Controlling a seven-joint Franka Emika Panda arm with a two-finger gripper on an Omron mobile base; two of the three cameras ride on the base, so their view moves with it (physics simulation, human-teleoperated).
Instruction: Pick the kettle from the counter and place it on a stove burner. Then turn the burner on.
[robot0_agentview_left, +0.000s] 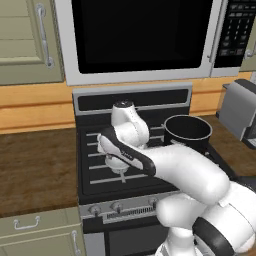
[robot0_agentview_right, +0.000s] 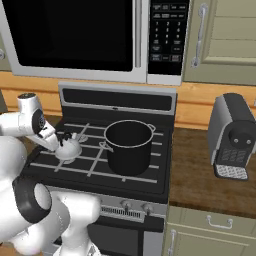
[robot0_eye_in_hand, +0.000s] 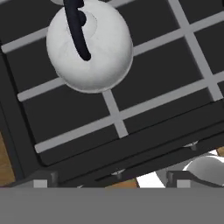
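Already the kettle (robot0_eye_in_hand: 89, 46) is seen resting on the pale grate bars (robot0_eye_in_hand: 114, 114) of the black stovetop (robot0_agentview_right: 95, 165), over a front burner on the side away from the big black pot (robot0_agentview_right: 128, 146). It is a small, squat, white-silver dome with a thin black arched handle (robot0_eye_in_hand: 77, 26) crossing its top; in the hand view it lies ahead of the jaws and a little to one side, apart from them. Whether the jaws are open or closed cannot be told: the fingertips are not made out clearly, and in the base views the gripper (robot0_agentview_right: 54, 141) is largely masked by the wrist just beside the kettle.

Several risks are judged from here. The kettle could be nudged or tipped by the wrist if the arm is pulled away sideways rather than upward, since it is light and sits on narrow bars. The wrong knob could be turned among the row of alike knobs (robot0_agentview_left: 116, 206) on the front panel, below the jaws, so that a burner not under the kettle is lit. The pot could be clipped by the elbow during the reach.
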